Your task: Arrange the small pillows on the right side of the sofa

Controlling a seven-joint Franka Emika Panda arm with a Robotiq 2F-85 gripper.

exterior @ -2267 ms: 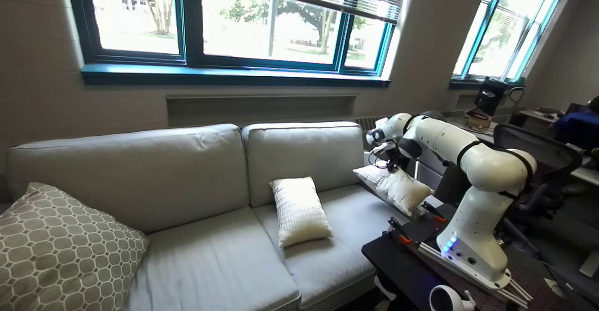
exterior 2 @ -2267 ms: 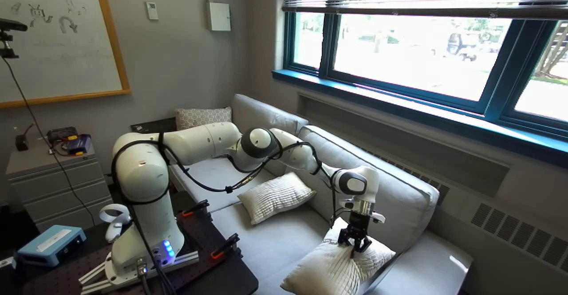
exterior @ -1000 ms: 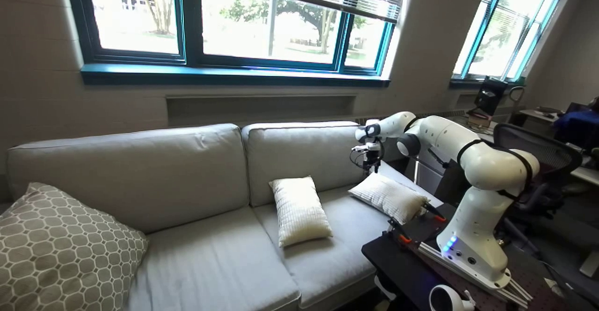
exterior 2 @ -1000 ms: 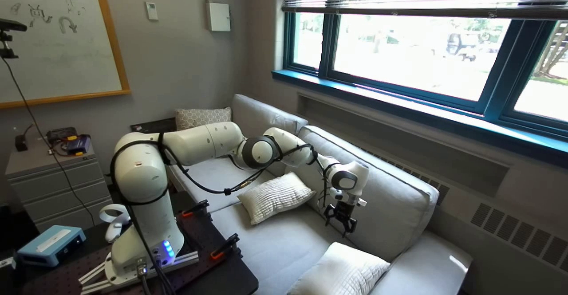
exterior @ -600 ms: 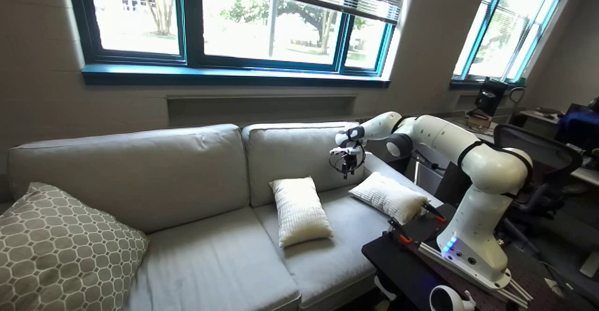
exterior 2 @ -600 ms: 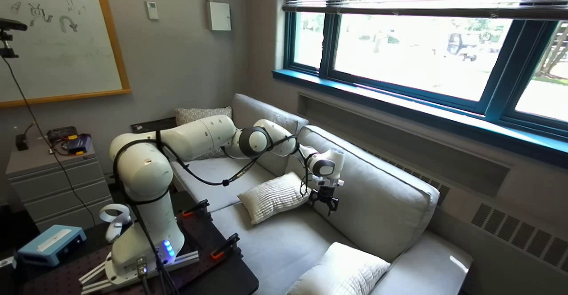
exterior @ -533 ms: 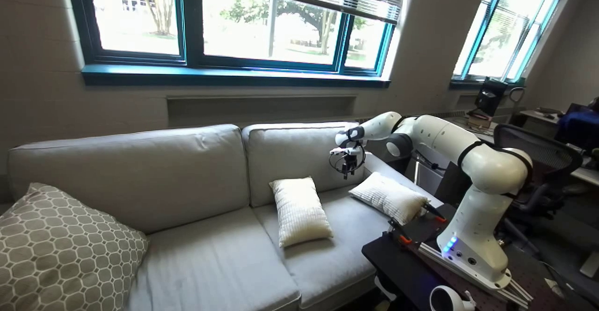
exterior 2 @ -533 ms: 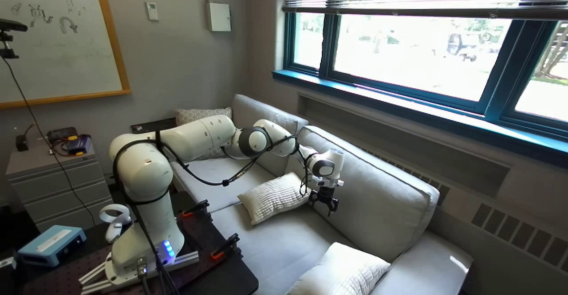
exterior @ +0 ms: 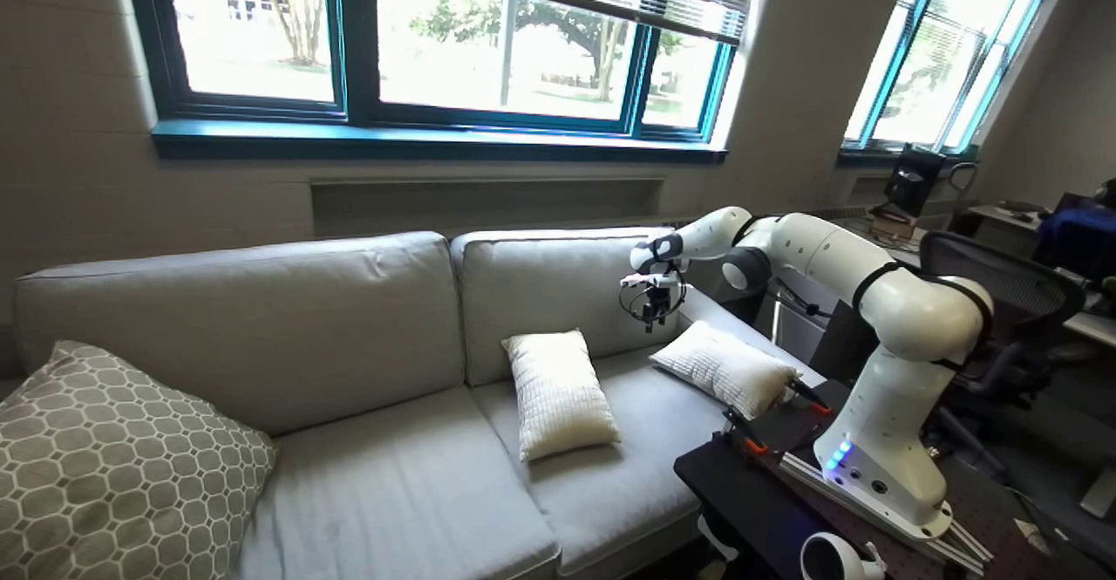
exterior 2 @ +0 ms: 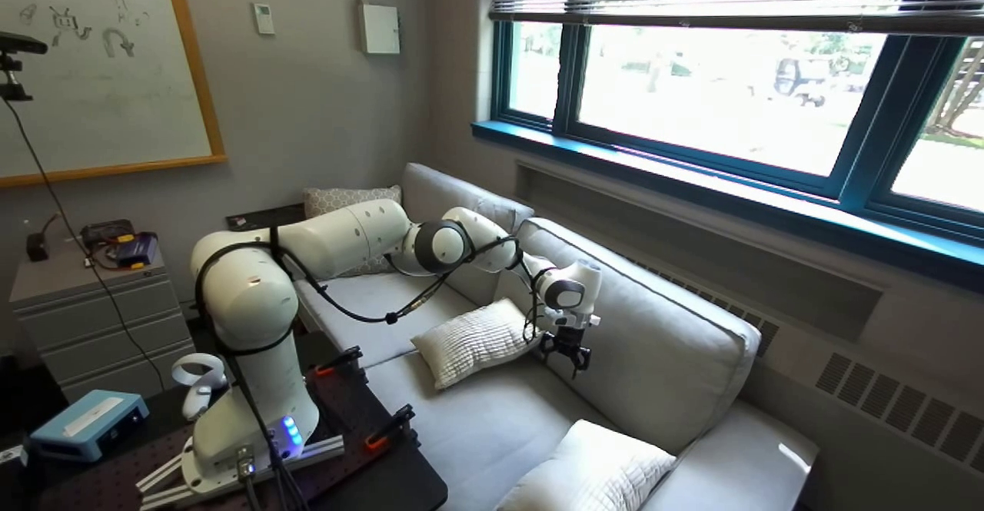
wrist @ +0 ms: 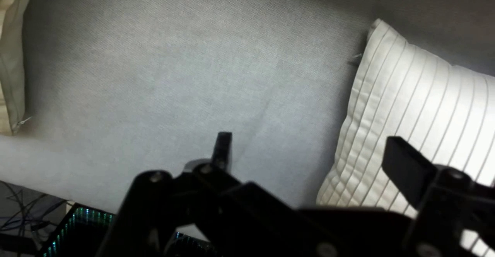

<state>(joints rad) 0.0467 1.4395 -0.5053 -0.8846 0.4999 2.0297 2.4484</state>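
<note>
The light grey sofa [exterior: 392, 467] carries two small white pillows in both exterior views. One small pillow [exterior: 562, 397] lies on the seat near its middle. Beside the right-hand arm rests the second small pillow [exterior: 724, 366], its near end close to the table clamps. My gripper [exterior 2: 565, 357] hangs above the seat between them, in front of the back cushion. Seen from the wrist, the gripper [wrist: 313, 150] stands wide open with nothing between its fingers. A white pillow [wrist: 417, 106] fills the right of that view, partly behind a finger; the edge of another pillow [wrist: 11, 63] shows at left.
A large lattice-patterned cushion [exterior: 131, 467] sits at the sofa's far left. The robot's black table [exterior: 741, 484] stands against the sofa front, with orange-and-black clamps [exterior: 745, 430] on its edge. The back cushion [exterior 2: 638, 334] rises close behind my gripper.
My gripper was bunching up the right-hand pillow; it has let go and moved left over the seat, then slightly back right. That pillow now lies lower beside the arm. The middle pillow is unmoved.
</note>
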